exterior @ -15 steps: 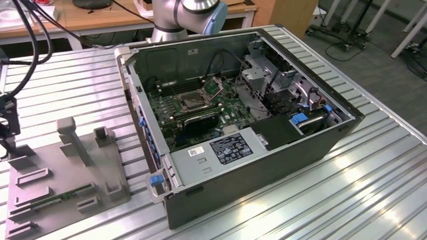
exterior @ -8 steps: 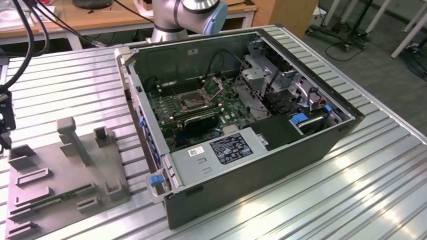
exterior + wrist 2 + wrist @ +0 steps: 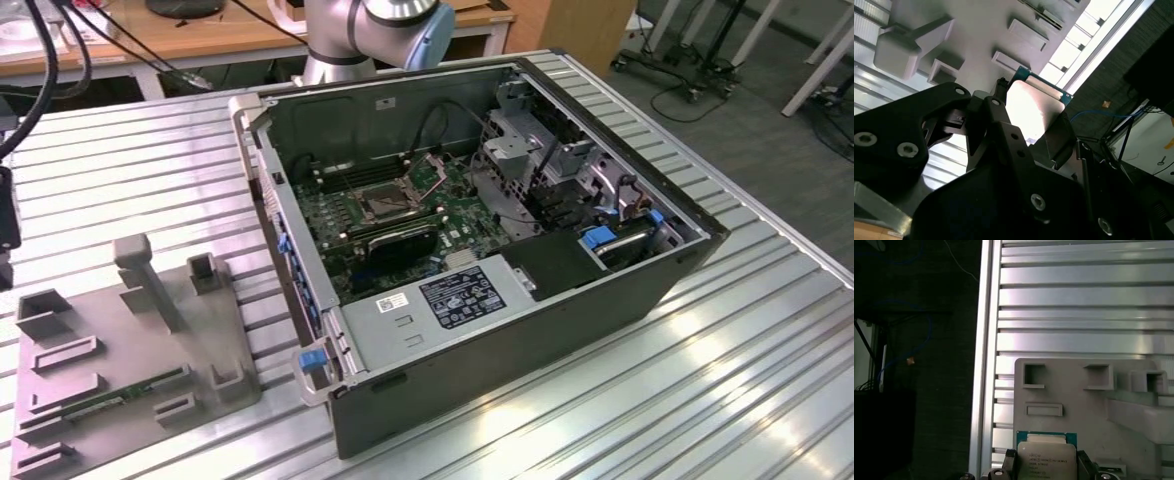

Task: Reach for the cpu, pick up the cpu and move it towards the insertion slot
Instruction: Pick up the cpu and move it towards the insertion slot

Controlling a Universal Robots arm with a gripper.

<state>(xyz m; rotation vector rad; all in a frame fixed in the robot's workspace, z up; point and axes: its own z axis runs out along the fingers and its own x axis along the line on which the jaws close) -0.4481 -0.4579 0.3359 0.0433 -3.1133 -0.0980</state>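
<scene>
The cpu [image 3: 1046, 459], a small square chip with a silvery face and a green rim, sits between my gripper's [image 3: 1046, 466] two black fingers [image 3: 1010, 463] in both wrist views. The gripper [image 3: 1031, 117] is shut on the cpu [image 3: 1033, 105] and holds it over the grey tray [image 3: 1079, 395] near the table's edge. The insertion slot [image 3: 379, 205], a dark square socket with a metal frame, lies on the green board inside the open computer case [image 3: 534, 300], far from the tray [image 3: 134, 335] in the exterior view.
The grey tray [image 3: 979, 30] has raised posts and rectangular recesses, and a long green memory stick [image 3: 127, 395] lies in one. Ribbed metal table [image 3: 747, 380] surrounds the case. Case walls, cables and drive cages [image 3: 547, 160] ring the socket. Dark floor lies past the table edge [image 3: 985, 365].
</scene>
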